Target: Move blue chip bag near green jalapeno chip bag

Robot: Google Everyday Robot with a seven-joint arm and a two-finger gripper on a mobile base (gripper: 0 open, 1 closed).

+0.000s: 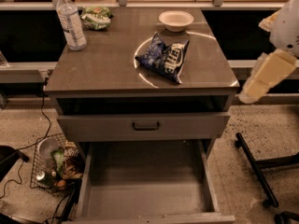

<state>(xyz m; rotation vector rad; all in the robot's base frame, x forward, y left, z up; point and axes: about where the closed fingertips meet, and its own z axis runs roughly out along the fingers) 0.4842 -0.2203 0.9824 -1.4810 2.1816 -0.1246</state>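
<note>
The blue chip bag [164, 56] lies wrinkled on the grey cabinet top [107, 64], right of centre and just in front of a white bowl [176, 20]. The green jalapeno chip bag [96, 18] lies at the back left of the top, right behind a clear water bottle [70, 20]. My gripper is in view. Its cream fingers and white wrist show at the right edge, beside the cabinet and level with its top.
The cabinet's upper drawer [145, 125] is shut and the bottom drawer [145, 185] is pulled out. A wire basket of trash [55, 164] sits on the floor at the left. A black chair base [257, 167] stands at the right.
</note>
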